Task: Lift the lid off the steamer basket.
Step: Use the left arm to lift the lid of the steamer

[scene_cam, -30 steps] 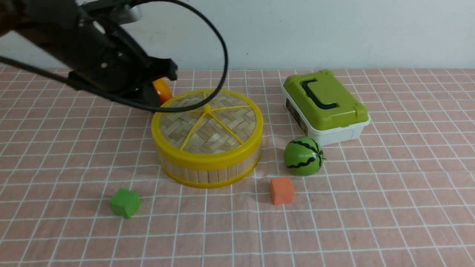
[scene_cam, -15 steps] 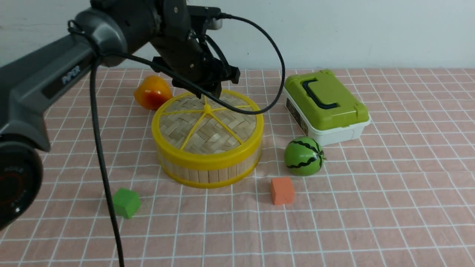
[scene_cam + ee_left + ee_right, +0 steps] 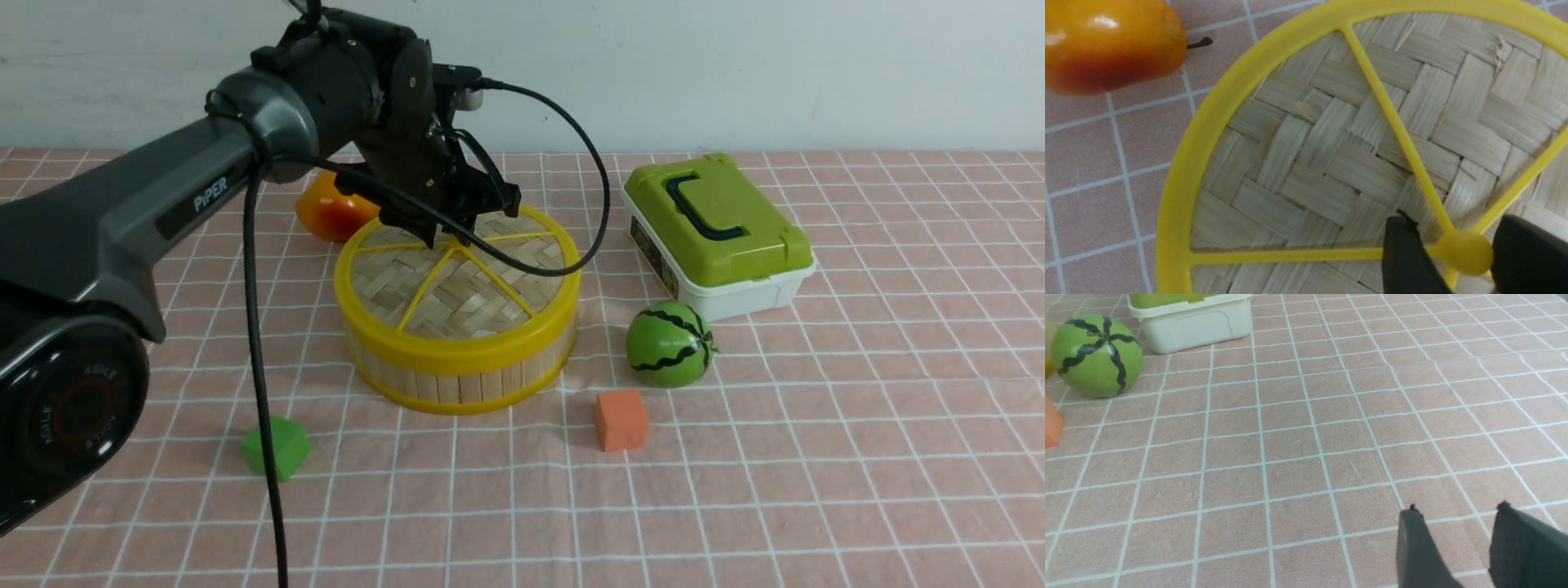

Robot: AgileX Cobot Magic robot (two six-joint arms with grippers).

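Bench [image 3: 816, 490]: pink cloth with a white grid (flat all over), running back to a pale wall [image 3: 735, 65] at 12 o'clock.
Lid [image 3: 457, 294]: seated on the steamer basket [image 3: 457, 380] at mid-bench.
Left jaws: spread either side of the lid's yellow hub [image 3: 1466, 253], just beside it; contact unclear.
Right jaws: spread, above bare cloth.
Around the basket: orange-yellow fruit [image 3: 326, 214] at 10, green-lidded box [image 3: 718, 229] at 2, toy watermelon [image 3: 668, 344] at 4, orange block [image 3: 620, 419] at 5, green block [image 3: 276, 447] at 7.
Edges: only the far one shows.
Open room: widest at 6 and far out at 3.
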